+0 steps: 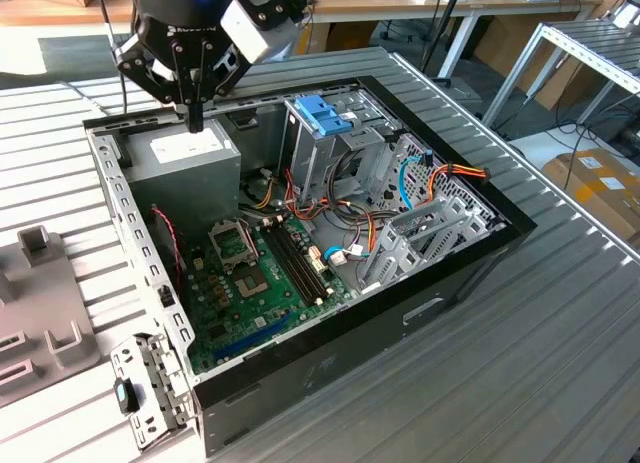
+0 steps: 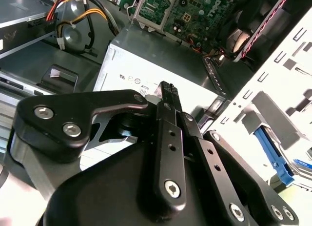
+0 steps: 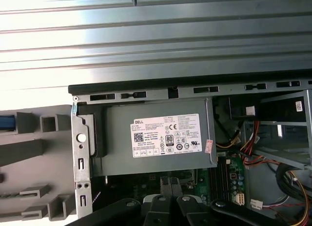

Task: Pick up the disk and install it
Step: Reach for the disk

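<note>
Disk (image 2: 274,155), judging by a strip of blue plastic rail, seems to stand in the grey moulded holder (image 1: 40,298) on the ribbed metal table (image 1: 560,363), at the left edge of the exterior view, outside the case. The black pincer (image 1: 192,118), closed on nothing, hangs at upper left over the matt grey power-supply box (image 1: 190,158). The closed tips could strike its sheet-metal lid or the perforated case rim (image 1: 125,211), and slick rails may slip.

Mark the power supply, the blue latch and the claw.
power supply (image 3: 117,138), first wrist view, grey face beside its white sticker
blue latch (image 1: 325,115), exterior view, its flat upper face
claw (image 1: 194,123), exterior view, between its fingertips
</note>
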### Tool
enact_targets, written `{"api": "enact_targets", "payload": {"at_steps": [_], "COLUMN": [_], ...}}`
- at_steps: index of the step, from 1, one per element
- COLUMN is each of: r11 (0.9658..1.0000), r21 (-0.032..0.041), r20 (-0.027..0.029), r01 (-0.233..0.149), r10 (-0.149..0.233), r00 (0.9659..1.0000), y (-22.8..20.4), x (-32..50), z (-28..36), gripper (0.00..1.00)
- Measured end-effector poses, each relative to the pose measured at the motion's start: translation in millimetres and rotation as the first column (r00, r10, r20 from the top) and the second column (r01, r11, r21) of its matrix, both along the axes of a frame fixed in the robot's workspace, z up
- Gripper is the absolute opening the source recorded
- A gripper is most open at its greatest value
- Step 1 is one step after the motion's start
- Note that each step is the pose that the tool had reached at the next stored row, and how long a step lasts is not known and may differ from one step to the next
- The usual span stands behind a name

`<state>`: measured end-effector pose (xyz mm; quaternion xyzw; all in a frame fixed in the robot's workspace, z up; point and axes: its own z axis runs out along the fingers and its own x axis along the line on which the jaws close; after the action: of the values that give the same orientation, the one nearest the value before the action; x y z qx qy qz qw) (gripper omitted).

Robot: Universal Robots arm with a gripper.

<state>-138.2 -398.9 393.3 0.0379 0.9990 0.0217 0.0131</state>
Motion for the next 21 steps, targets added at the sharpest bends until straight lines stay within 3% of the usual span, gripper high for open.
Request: {"api": "enact_targets", "payload": {"at_steps": [21], "r11": [1.0000], "r21": [0.0000], "r20": [0.0000], "r01": [0.000], "r10": [0.000], "r00": [1.0000], "y": [0.0], "x": [-10.8], "z": [0.0], "gripper": [0.11]}}
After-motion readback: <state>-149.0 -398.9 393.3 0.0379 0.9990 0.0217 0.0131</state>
